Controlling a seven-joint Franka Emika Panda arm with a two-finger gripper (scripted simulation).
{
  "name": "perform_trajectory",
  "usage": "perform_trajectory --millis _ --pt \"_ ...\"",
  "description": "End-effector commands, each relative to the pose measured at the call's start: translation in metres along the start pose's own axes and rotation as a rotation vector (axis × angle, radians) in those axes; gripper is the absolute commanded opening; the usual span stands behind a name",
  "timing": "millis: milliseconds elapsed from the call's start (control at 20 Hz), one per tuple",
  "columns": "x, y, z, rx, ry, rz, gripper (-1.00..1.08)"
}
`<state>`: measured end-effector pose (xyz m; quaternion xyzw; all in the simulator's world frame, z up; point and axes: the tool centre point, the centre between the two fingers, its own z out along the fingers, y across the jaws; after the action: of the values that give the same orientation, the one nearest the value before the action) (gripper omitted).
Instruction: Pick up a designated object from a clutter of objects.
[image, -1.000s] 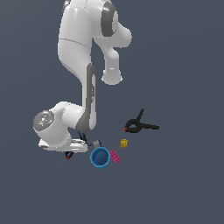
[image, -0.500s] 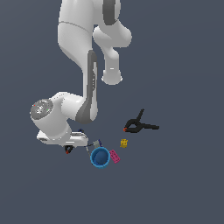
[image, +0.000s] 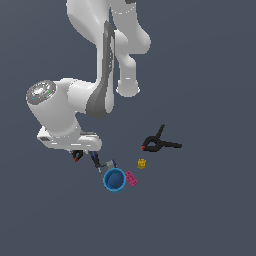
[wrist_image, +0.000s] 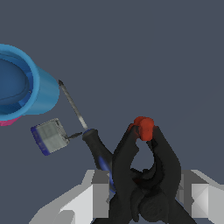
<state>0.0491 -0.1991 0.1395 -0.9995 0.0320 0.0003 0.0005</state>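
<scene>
Small clamp (wrist_image: 146, 175), the black one with red tips that the task wants, sits between the fingers of the claw (wrist_image: 144, 197). In the wrist view the claw is closed on its body: the grey fingers (wrist_image: 199, 192) press on both sides, and the red tips (wrist_image: 143, 127) point away from the wrist. In the exterior view the clamp is only a dark bit with a red spot under the claw (image: 82, 154).

What has just changed: compared with half a second ago, the wrist is higher and more to the exterior view's left, while the other things lie where they were. The clamp moved together with the claw. I judge that the grasp holds and the lift has started; whether the clamp is fully clear of the bench (image: 210, 210) I cannot tell.

Just beside the clamp is the blue-handled tool (wrist_image: 94, 142), its thin shaft pointing away from the claw. Its handle seems to touch the clamp or a finger, so it could be dragged along; this is the risk to watch. A little further is the small grey piece (wrist_image: 49, 136), then the blue cup (wrist_image: 26, 89), with the pink brick (image: 131, 178) touching its far side. Well apart from the claw lie the tiny yellow block (image: 141, 163) and the larger clamp (image: 159, 143).
</scene>
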Motion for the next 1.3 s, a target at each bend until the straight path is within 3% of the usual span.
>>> perform_trajectory --millis 0,750,1250 --pt "-0.009 -0.003 -0.024 0.000 0.001 0.000 -1.00" --pt "-0.060 -0.025 -0.170 -0.001 0.000 0.001 -1.00" --pt "-0.077 -0.032 -0.226 -0.001 0.000 0.001 -1.00"
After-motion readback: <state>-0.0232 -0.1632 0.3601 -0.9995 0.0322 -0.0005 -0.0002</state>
